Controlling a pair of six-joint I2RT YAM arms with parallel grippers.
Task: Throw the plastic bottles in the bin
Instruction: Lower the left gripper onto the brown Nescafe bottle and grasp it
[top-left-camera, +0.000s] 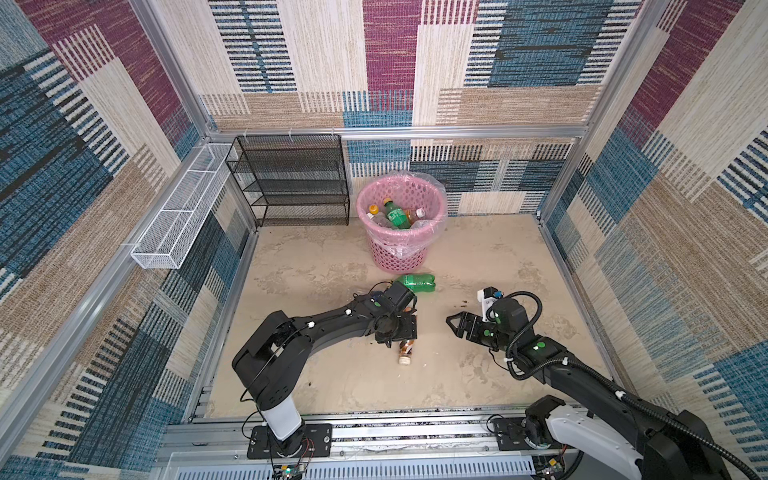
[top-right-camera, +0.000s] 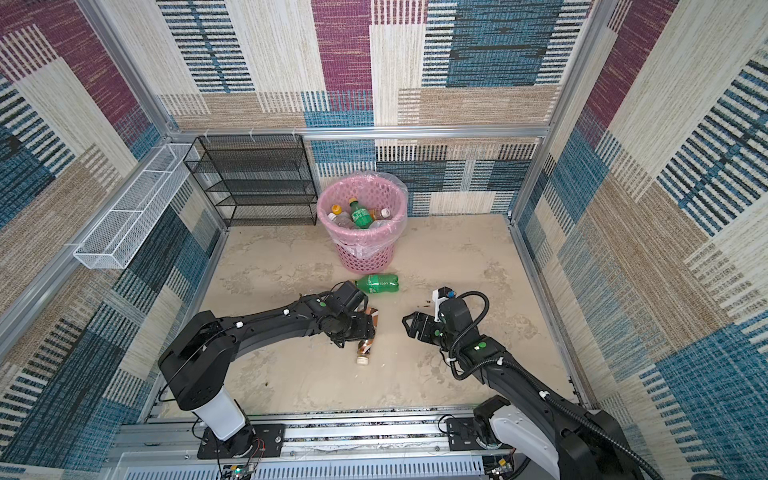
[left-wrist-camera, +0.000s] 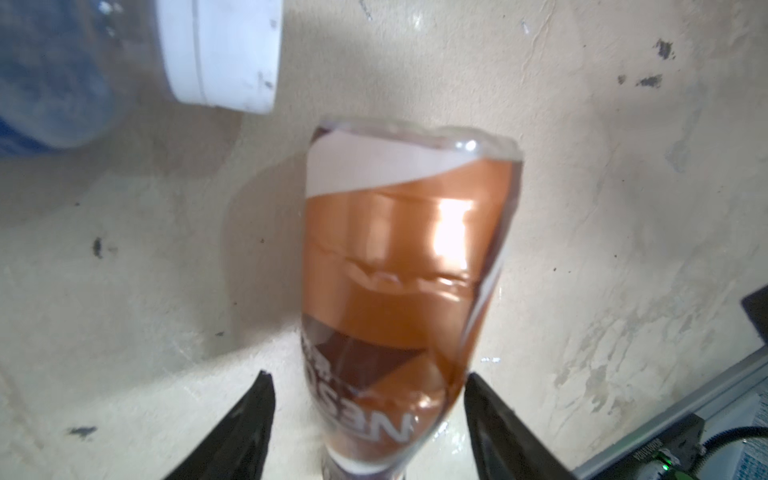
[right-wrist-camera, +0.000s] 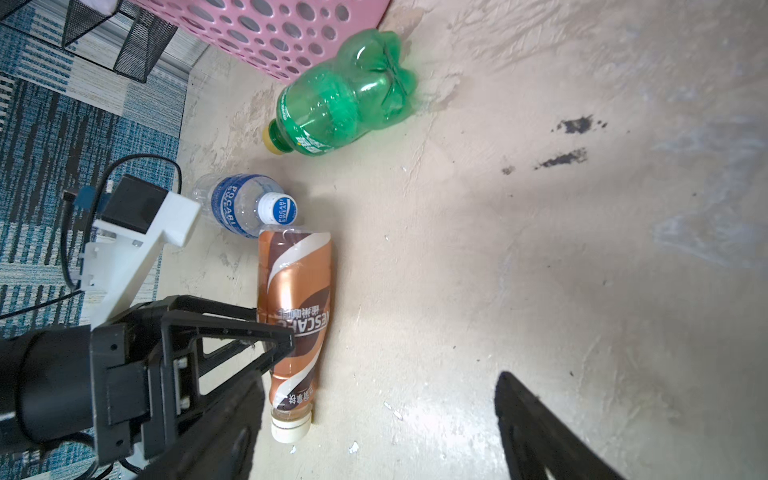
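Left gripper (left-wrist-camera: 370, 378): jaws apart, straddling the brown coffee bottle (right-wrist-camera: 297, 316) at its waist; we see a sliver of surface between one finger and the label, so no clamp yet
Coffee bottle's lie: flat on the tabletop (top-left-camera: 332, 257), cap toward six o'clock and base toward twelve in both top views
Right gripper (top-left-camera: 454, 326): at three o'clock of that bottle, well apart from it, jaws wide and empty
Step in hand: as we judge it, closing on the coffee bottle for the lift
Doing it well: we would centre the jaws so both fingers meet the label together, squeeze gently since the dented wall looks soft, and lift straight up so the base does not knock the clear blue-labelled bottle (right-wrist-camera: 239, 203), whose cap lies just beside it
Carry: the bin (top-left-camera: 399, 257) stands at twelve o'clock and is taller than a bottle, so we would clear its rim before letting go
Bottles on the tabletop: three; the coffee one, the blue-labelled one, and a green bottle (top-left-camera: 415, 282) just beside the bin's foot
Bottles in the bin: we count four showing; any beneath are hidden
Bins: one
At the back: one black mesh rack (top-left-camera: 291, 183) at eleven o'clock, one white wire tray (top-left-camera: 183, 212) at ten
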